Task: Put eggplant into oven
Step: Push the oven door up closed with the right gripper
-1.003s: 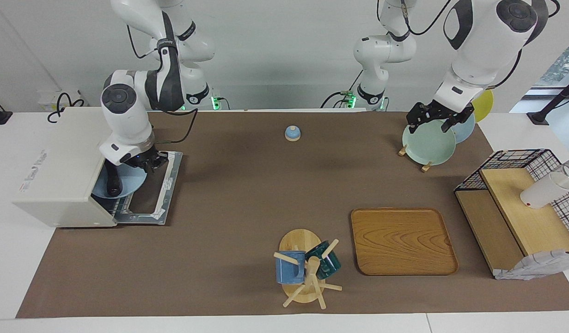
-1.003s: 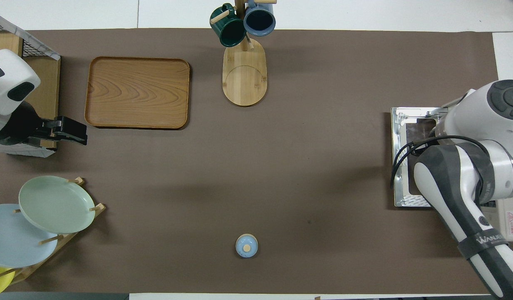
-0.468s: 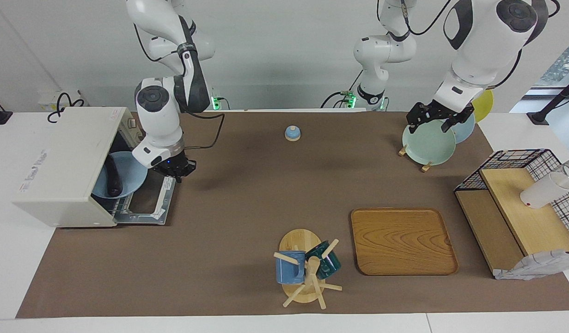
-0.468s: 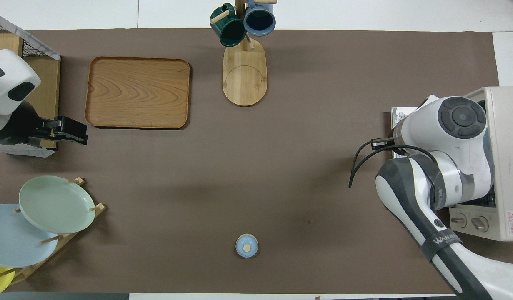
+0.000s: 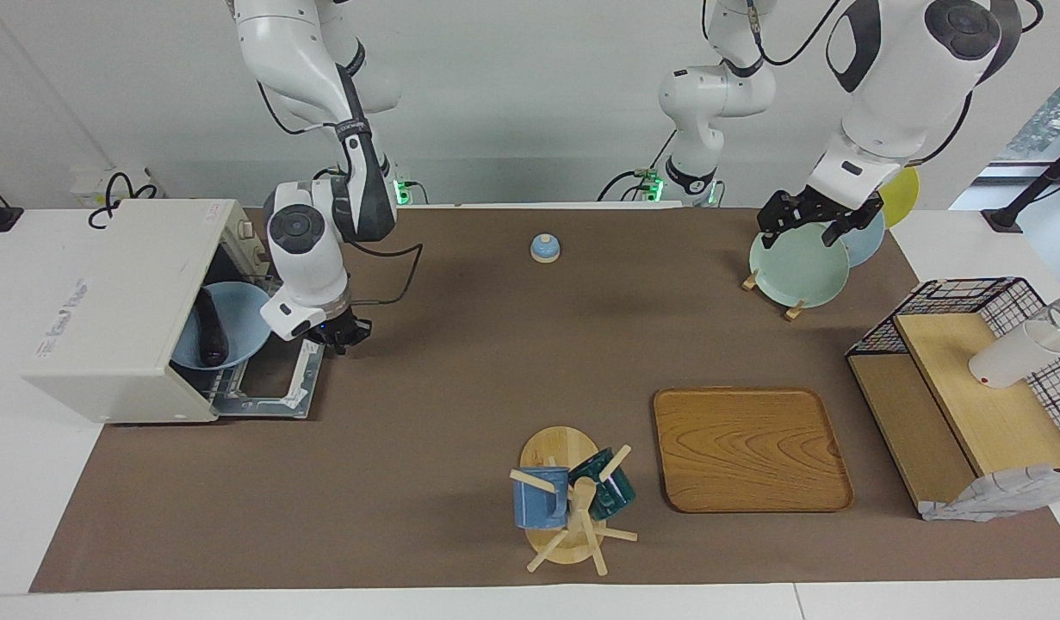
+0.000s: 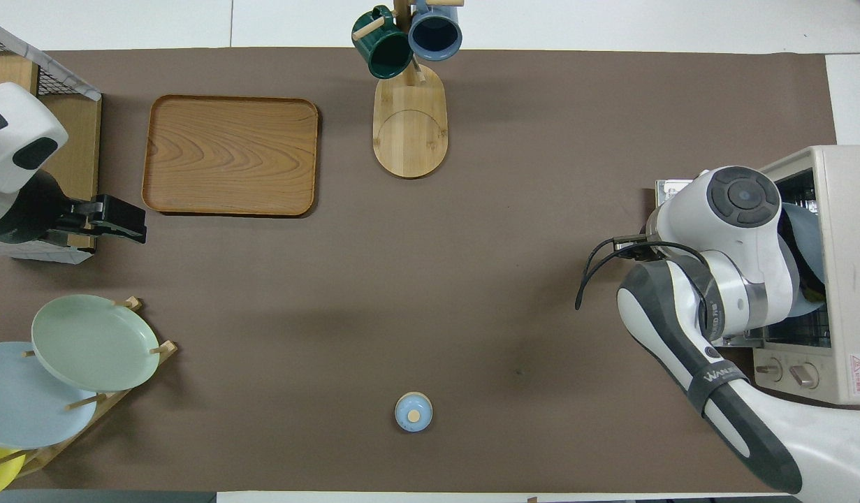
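Since a second ago the right gripper (image 5: 340, 334) has drawn back out of the oven (image 5: 120, 310) and now hangs just over the outer edge of the dropped-open oven door (image 5: 275, 387), its fingertips pressed together on nothing. What it left inside is the eggplant (image 5: 209, 325), a dark slender shape lying on a pale blue plate (image 5: 237, 320) that sits on the wire rack in the oven's mouth, part of the plate's rim poking out past the opening. From overhead the right arm's wrist covers most of that opening, so only a sliver of the blue plate (image 6: 803, 237) shows beside the oven's (image 6: 849, 265) white top. At the other end of the table the left gripper (image 5: 809, 226) waits with its jaws spread, beside the green plate (image 5: 798, 269) that leans in a wooden plate rack (image 5: 792, 308), and it holds nothing. Near the robots' edge at mid-table sits a small blue lidded pot (image 5: 544, 248). Farther from the robots stand a mug tree (image 5: 573, 508) carrying a blue and a green mug, and beside it, toward the left arm's end, an empty wooden tray (image 5: 749, 448)
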### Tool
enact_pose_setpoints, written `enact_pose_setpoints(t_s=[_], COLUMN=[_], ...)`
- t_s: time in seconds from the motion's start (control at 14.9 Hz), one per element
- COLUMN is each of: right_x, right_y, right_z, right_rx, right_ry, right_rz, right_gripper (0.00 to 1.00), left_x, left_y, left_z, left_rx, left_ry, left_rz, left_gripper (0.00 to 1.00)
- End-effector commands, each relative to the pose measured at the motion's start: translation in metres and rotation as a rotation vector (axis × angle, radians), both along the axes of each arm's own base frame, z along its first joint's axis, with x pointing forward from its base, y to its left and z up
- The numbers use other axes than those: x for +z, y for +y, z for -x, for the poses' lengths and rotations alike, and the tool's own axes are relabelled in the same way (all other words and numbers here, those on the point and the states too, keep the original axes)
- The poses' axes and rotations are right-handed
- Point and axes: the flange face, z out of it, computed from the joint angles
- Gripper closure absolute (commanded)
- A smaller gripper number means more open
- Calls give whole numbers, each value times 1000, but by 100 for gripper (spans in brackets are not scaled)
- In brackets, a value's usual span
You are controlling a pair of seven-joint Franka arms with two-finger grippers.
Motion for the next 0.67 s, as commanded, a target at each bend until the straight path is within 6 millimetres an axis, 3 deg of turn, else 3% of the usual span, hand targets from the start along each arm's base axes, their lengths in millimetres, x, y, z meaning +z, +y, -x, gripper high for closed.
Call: enact_pose_setpoints(t_s=[0.0, 0.6], right_x=[-11, -12], right_y=[-7, -26], right_z=[5, 5], right_rx=[-33, -11], right_ry=[1, 14], right_rz=[-21, -12], right_gripper=[100, 100], left_x=[4, 4], left_y=[4, 4], left_z=[3, 3], left_rx=[-1, -1], left_ry=[-2, -4], left_rz=[-22, -22], left_gripper=[0, 0])
